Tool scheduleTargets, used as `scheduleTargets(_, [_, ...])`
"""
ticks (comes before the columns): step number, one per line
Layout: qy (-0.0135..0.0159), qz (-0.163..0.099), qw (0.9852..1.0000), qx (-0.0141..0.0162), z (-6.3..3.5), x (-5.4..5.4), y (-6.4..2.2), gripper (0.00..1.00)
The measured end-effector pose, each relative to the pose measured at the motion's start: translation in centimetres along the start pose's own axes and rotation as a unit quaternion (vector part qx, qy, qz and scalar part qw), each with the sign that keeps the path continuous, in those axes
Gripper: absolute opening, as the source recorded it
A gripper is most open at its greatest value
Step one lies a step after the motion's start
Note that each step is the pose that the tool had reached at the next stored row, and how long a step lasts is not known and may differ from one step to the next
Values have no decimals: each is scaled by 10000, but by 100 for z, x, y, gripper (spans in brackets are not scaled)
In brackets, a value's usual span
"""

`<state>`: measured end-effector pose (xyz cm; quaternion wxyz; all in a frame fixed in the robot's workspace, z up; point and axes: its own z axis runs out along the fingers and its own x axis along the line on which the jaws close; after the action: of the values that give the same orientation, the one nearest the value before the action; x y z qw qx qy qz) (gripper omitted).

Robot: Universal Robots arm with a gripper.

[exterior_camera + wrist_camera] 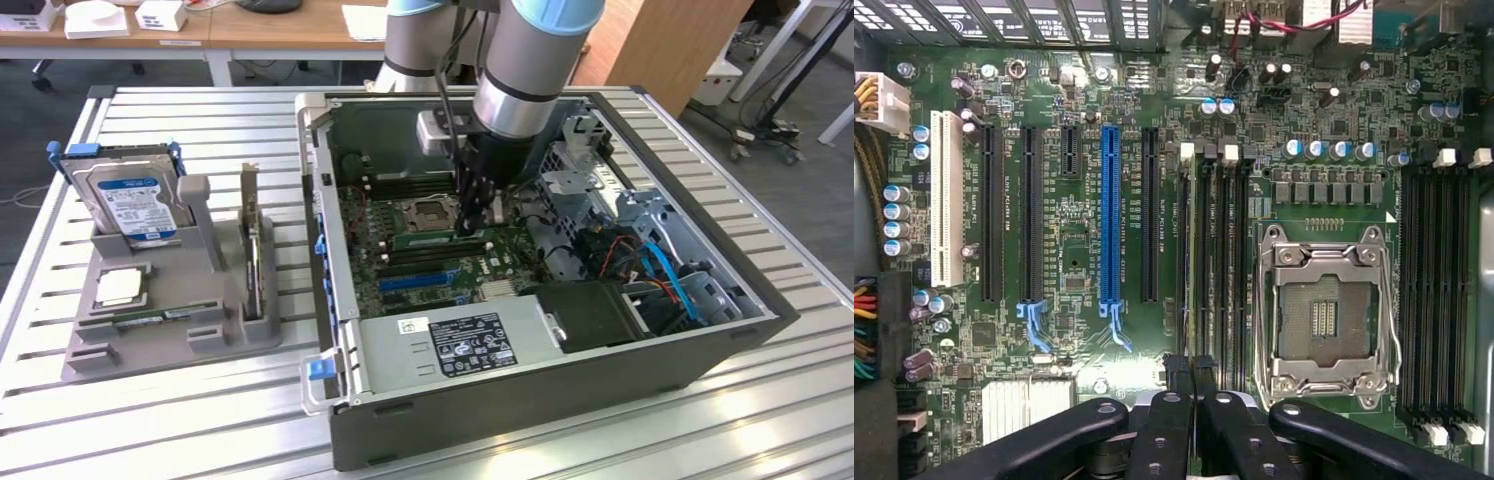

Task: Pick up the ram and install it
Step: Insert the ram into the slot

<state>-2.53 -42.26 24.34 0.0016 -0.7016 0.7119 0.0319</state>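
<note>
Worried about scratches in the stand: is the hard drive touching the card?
Apart. The exterior view shows the hard drive and the card standing separately, with a grey post between them.

Robot lab (slatted metal bench, desks behind).

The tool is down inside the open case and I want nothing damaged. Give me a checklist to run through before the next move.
1. tool shut: ok, the fingers are together.
2. tool lined up over the memory slots beside the CPU socket: ok.
3. ram held in the tool: cannot tell.
4. white slot latches open: cannot tell.
5. blue cables away from the tool: ok, they lie toward the exterior view's right.
</note>
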Motion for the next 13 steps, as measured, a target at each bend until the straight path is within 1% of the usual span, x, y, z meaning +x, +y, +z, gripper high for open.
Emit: scheduleTargets(13, [0,-12,10000,1,6,0,1,11])
